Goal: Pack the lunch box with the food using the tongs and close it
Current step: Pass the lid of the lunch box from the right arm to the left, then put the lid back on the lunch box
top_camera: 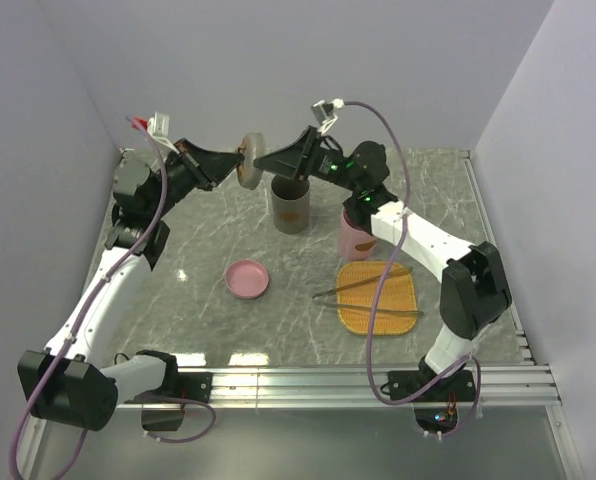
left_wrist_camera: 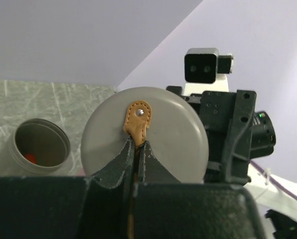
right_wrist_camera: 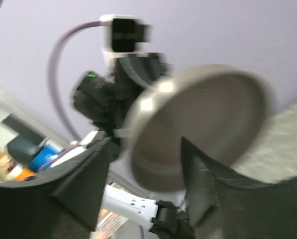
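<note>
The grey round lid [top_camera: 251,160] hangs on edge in the air above the back of the table. My left gripper [top_camera: 240,160] is shut on its tan leather tab [left_wrist_camera: 137,119], fingertips pinched together [left_wrist_camera: 136,147]. My right gripper [top_camera: 270,162] faces the lid's hollow underside [right_wrist_camera: 198,124]; its jaws stand open [right_wrist_camera: 144,144], apart from the rim. The grey cylindrical lunch box [top_camera: 290,205] stands open below, with a red piece of food [left_wrist_camera: 31,158] inside. The silver tongs [top_camera: 368,292] lie across the orange woven tray [top_camera: 378,300].
A pink cup [top_camera: 356,235] stands right of the grey box, under the right arm. A pink shallow dish [top_camera: 248,279] lies at the table's middle. Walls close in the back and both sides.
</note>
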Robot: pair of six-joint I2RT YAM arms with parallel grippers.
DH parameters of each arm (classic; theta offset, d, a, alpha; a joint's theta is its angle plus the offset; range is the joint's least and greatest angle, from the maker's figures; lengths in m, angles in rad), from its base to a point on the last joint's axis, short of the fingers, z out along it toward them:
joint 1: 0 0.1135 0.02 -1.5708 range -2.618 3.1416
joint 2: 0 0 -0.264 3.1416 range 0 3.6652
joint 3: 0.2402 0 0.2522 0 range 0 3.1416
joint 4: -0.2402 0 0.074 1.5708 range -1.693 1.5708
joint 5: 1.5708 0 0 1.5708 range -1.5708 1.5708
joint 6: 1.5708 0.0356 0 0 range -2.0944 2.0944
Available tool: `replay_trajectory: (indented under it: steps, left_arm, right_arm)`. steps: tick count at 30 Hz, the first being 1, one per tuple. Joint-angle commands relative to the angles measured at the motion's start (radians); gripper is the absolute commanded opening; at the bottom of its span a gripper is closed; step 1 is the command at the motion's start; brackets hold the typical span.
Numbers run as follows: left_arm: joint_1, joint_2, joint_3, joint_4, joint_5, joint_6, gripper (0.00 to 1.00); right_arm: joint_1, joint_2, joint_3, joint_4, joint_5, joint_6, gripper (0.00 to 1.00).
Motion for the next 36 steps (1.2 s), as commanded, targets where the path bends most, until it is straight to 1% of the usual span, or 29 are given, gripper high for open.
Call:
replay_trajectory:
  steps: [1, 2, 3, 4, 5, 6, 7, 8, 9, 10, 11, 12, 13, 14, 15, 16, 17, 18, 19, 20, 21, 22, 27, 32, 36]
  left_arm:
    - [-0.009, 0.044, 0.145, -0.142, 0.035, 0.198, 0.0]
    - [-0.009, 0.064, 0.171, -0.186, 0.029, 0.264, 0.0]
    - [-0.009, 0.087, 0.199, -0.229, 0.019, 0.296, 0.0]
    - [-0.011, 0.131, 0.258, -0.312, 0.016, 0.327, 0.0]
    - [-0.011, 0.153, 0.288, -0.349, 0.024, 0.353, 0.0]
    - [-0.015, 0.173, 0.317, -0.383, 0.012, 0.405, 0.0]
    - [-0.022, 0.212, 0.369, -0.439, 0.0, 0.428, 0.0]
    - [-0.028, 0.234, 0.404, -0.476, -0.04, 0.489, 0.0]
    - [-0.046, 0.278, 0.441, -0.521, -0.068, 0.519, 0.0]
    - [-0.055, 0.299, 0.501, -0.552, -0.094, 0.545, 0.0]
    - [-0.072, 0.318, 0.532, -0.607, -0.138, 0.598, 0.0]
    - [-0.083, 0.357, 0.561, -0.634, -0.169, 0.626, 0.0]
    - [-0.092, 0.377, 0.617, -0.658, -0.189, 0.654, 0.0]
    - [-0.103, 0.4, 0.648, -0.717, -0.214, 0.702, 0.0]
    - [-0.124, 0.447, 0.711, -0.745, -0.268, 0.724, 0.0]
    - [-0.132, 0.473, 0.743, -0.779, -0.28, 0.744, 0.0]
    - [-0.138, 0.501, 0.779, -0.841, -0.283, 0.782, 0.0]
    - [-0.147, 0.562, 0.857, -0.886, -0.277, 0.801, 0.0]
    - [-0.149, 0.59, 0.892, -0.918, -0.263, 0.815, 0.01]
    - [-0.153, 0.619, 0.926, -0.978, -0.254, 0.842, 0.0]
    - [-0.157, 0.665, 0.976, -0.994, -0.251, 0.855, 0.0]
    - [-0.161, 0.679, 0.992, -1.001, -0.264, 0.867, 0.0]
    - [-0.253, 0.786, 1.106, -1.072, -0.369, 0.961, 0.0]
    - [-0.324, 0.845, 1.113, -1.076, -0.435, 0.987, 0.0]
    - [-0.333, 0.905, 1.121, -1.073, -0.458, 0.964, 0.0]
  right_arm:
    - [-0.084, -0.089, -0.013, -0.118, 0.009, -0.09, 0.72]
    - [-0.127, -0.112, -0.018, -0.15, 0.009, -0.139, 0.76]
    - [-0.148, -0.123, -0.019, -0.188, 0.009, -0.163, 0.78]
    - [-0.17, -0.142, -0.022, -0.256, 0.003, -0.205, 0.81]
    - [-0.219, -0.153, -0.024, -0.287, -0.008, -0.235, 0.84]
    - [-0.239, -0.164, -0.023, -0.376, -0.02, -0.264, 0.86]
    - [-0.265, -0.172, -0.015, -0.421, -0.037, -0.293, 0.88]
    - [-0.283, -0.184, -0.004, -0.47, -0.055, -0.369, 0.9]
    - [-0.324, -0.192, 0.01, -0.606, -0.072, -0.417, 0.92]
    - [-0.342, -0.201, 0.026, -0.665, -0.078, -0.463, 0.93]
    - [-0.357, -0.224, 0.03, -0.717, -0.08, -0.553, 0.93]
    - [-0.391, -0.239, 0.031, -0.808, -0.076, -0.592, 0.94]
    - [-0.406, -0.27, 0.024, -0.843, -0.071, -0.661, 0.94]
    - [-0.423, -0.285, 0.022, -0.876, -0.065, -0.698, 0.94]
    - [-0.444, -0.302, 0.022, -0.955, -0.05, -0.735, 0.95]
    - [-0.455, -0.329, 0.025, -0.992, -0.018, -0.808, 0.95]
    - [-0.463, -0.342, 0.033, -1.032, 0.003, -0.848, 0.96]
    - [-0.472, -0.354, 0.039, -1.113, 0.024, -0.886, 1.0]
    - [-0.484, -0.379, 0.053, -1.147, 0.07, -0.957, 1.0]
    - [-0.489, -0.391, 0.057, -1.175, 0.092, -0.986, 1.0]
    - [-0.495, -0.405, 0.062, -1.224, 0.111, -1.011, 1.0]
    - [-0.506, -0.429, 0.062, -1.241, 0.124, -1.045, 1.0]
    - [-0.532, -0.48, 0.066, -1.33, 0.168, -1.12, 1.0]
    - [-0.564, -0.498, 0.077, -1.364, 0.162, -1.137, 1.0]
    - [-0.578, -0.517, 0.06, -1.353, 0.165, -1.138, 1.0]
